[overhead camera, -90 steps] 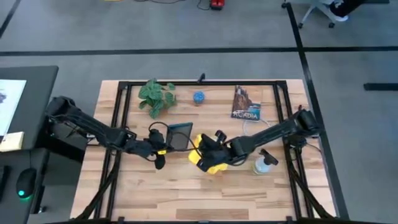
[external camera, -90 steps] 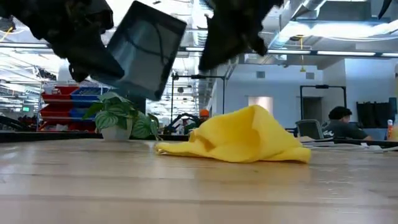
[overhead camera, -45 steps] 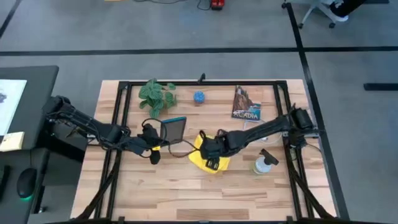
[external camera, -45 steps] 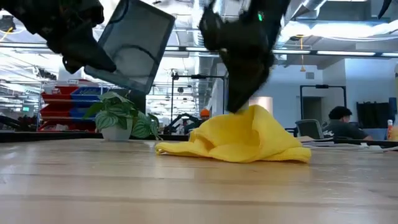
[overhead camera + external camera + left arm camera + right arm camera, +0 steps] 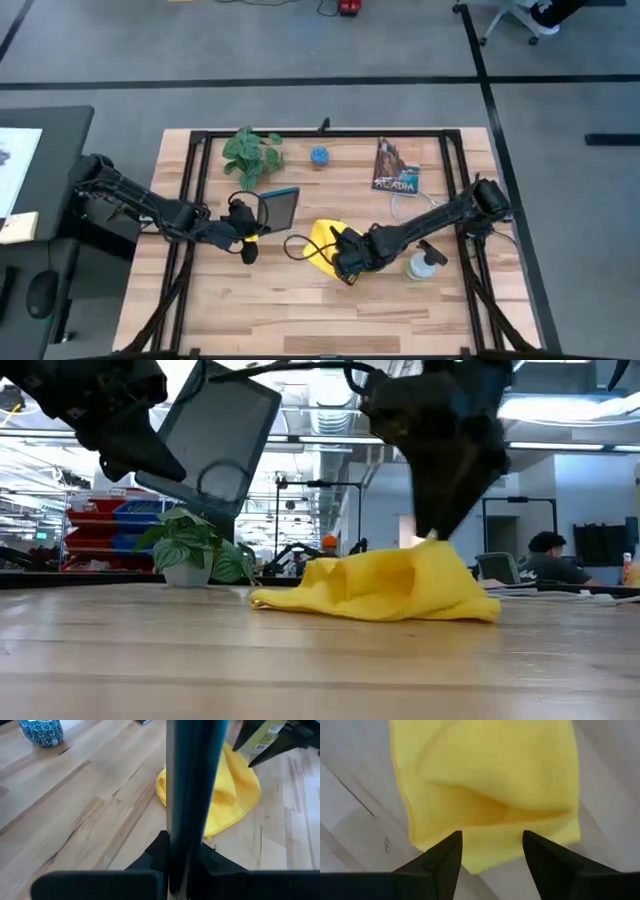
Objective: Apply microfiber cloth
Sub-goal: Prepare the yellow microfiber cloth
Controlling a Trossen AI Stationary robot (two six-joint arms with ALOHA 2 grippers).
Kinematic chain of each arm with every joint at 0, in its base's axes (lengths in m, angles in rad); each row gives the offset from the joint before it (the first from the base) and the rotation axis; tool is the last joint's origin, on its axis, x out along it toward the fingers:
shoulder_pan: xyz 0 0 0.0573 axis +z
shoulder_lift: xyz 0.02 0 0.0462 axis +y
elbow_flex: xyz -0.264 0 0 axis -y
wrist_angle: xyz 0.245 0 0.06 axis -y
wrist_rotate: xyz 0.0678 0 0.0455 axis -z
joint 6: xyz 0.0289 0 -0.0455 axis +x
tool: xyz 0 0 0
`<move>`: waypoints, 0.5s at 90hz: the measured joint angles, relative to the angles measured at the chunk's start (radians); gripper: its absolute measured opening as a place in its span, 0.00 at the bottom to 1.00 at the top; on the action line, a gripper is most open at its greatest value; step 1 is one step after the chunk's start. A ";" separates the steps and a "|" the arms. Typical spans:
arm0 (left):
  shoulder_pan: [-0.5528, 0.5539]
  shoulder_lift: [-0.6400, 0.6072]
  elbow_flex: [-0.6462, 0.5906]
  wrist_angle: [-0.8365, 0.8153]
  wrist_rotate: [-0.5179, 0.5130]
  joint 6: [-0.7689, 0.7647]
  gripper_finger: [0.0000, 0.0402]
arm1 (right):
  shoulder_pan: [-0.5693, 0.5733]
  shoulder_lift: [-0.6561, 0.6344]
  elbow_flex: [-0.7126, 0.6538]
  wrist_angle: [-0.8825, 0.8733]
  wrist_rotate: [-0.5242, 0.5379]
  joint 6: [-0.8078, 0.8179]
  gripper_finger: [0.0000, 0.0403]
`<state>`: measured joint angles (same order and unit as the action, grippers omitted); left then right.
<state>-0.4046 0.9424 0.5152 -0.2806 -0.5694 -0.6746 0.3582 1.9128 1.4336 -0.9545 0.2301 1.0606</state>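
Item: microfiber cloth (image 5: pixel 322 243), yellow, crumpled in a heap mid-counter (image 5: pixel 300 310), just beside the raised tablet (image 5: pixel 279 207).

Right pincer (image 5: pixel 491 851): fingers spread moderately wide, holding nothing, tips poised over the cloth's near edge. Half a second ago it stood over the heap's left part in the low view; it has since shifted to the right end and come low. Judged: grasp imminent, not yet made.

Left pincer (image 5: pixel 250 228): clamped on the tablet, holding it tilted above the counter; position barely changed.

Cloth: heap slightly flattened, otherwise unmoved.
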 joint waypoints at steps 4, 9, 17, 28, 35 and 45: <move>0.000 0.000 0.000 0.000 0.000 0.000 0.03 | 0.006 0.011 0.001 -0.010 0.014 0.033 0.49; 0.000 0.000 0.000 0.000 -0.001 0.000 0.03 | 0.009 0.033 -0.001 -0.030 0.051 0.070 0.49; 0.000 0.000 0.000 0.001 -0.005 0.000 0.03 | 0.002 0.065 -0.001 -0.019 0.086 0.088 0.49; 0.000 0.000 0.000 0.000 -0.006 0.000 0.03 | -0.018 0.107 -0.001 0.022 0.086 0.053 0.42; 0.000 0.000 0.000 0.000 -0.006 0.001 0.03 | -0.030 0.120 -0.001 0.081 0.086 -0.013 0.30; 0.000 0.000 0.000 0.000 -0.007 0.001 0.03 | -0.041 0.105 0.001 0.242 0.104 -0.152 0.06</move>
<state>-0.4044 0.9424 0.5152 -0.2810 -0.5765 -0.6739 0.3177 2.0175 1.4343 -0.7123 0.3341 0.9081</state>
